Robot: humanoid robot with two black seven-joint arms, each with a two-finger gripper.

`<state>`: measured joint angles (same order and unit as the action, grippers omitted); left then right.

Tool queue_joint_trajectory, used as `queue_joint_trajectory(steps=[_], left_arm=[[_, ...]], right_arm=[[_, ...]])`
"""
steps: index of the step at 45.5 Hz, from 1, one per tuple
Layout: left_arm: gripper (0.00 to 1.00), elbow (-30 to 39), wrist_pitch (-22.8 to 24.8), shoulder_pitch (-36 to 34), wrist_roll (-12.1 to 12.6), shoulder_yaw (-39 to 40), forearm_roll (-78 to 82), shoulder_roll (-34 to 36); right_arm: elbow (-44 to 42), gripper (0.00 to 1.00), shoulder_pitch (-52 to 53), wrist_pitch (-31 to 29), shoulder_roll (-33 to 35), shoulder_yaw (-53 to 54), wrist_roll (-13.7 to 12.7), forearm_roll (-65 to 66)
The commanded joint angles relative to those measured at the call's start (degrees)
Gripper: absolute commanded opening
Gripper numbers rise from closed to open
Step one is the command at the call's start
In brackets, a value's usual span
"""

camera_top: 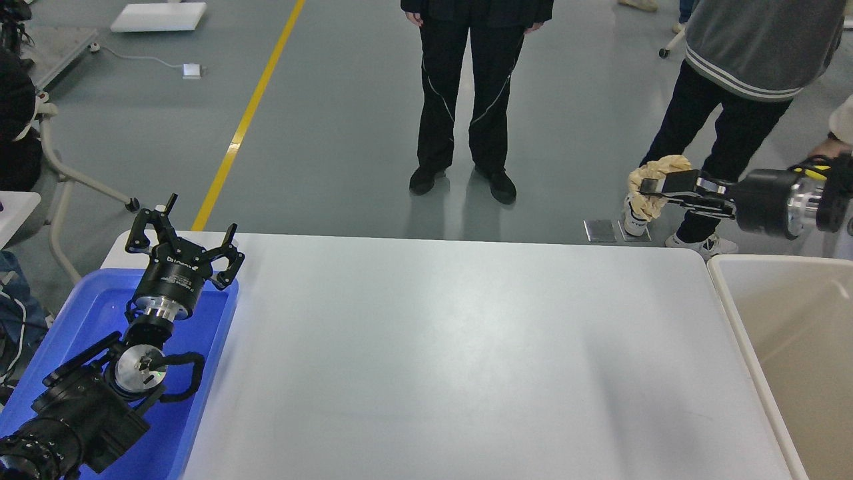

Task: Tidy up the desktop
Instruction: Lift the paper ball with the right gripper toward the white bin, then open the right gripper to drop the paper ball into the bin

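Observation:
The white desktop (433,353) fills the lower middle of the head view and carries no loose objects. My right gripper (656,189) is shut on a crumpled beige paper wad (650,175) and holds it high in the air, seen past the desktop's far right corner. My left gripper (181,235) is open and empty, fingers spread, raised over the far end of the blue plastic tray (200,373) at the desktop's left edge.
A cream-white bin with a beige inside (793,347) stands at the desktop's right edge. Two people (476,100) (733,87) stand on the grey floor beyond the far edge. A yellow floor line (250,113) runs back left.

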<state>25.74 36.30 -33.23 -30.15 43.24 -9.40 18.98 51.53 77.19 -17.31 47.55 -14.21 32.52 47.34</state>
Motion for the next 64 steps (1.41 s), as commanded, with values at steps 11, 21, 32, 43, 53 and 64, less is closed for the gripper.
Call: queue_joint_trajectory(steps=[11,21,32,43,53,64], left_arm=[[1.0,0.0,0.0,0.0,0.0,0.0,0.0,0.0],[1.0,0.0,0.0,0.0,0.0,0.0,0.0,0.0],[1.0,0.0,0.0,0.0,0.0,0.0,0.0,0.0],[1.0,0.0,0.0,0.0,0.0,0.0,0.0,0.0],[1.0,0.0,0.0,0.0,0.0,0.0,0.0,0.0],[1.0,0.0,0.0,0.0,0.0,0.0,0.0,0.0]], right_arm=[[-9.1,0.0,1.8,-3.6,2.5,3.3,0.0,-5.5],[-30.1,0.0,-2.1,-4.1,-3.2,2.3,-0.6,-15.7],[-47.8,0.0,-8.6,-3.3,-9.1,2.3,-5.8,-21.0],[-54.2,0.0,-15.1,5.0,-12.0,3.0,-24.2,-21.8],[-54.4,0.0,-22.2,20.5,-14.4,3.2,-30.1,-22.8],[-54.4,0.0,-30.0,26.8,-18.5,3.1,-30.8,-29.7]])
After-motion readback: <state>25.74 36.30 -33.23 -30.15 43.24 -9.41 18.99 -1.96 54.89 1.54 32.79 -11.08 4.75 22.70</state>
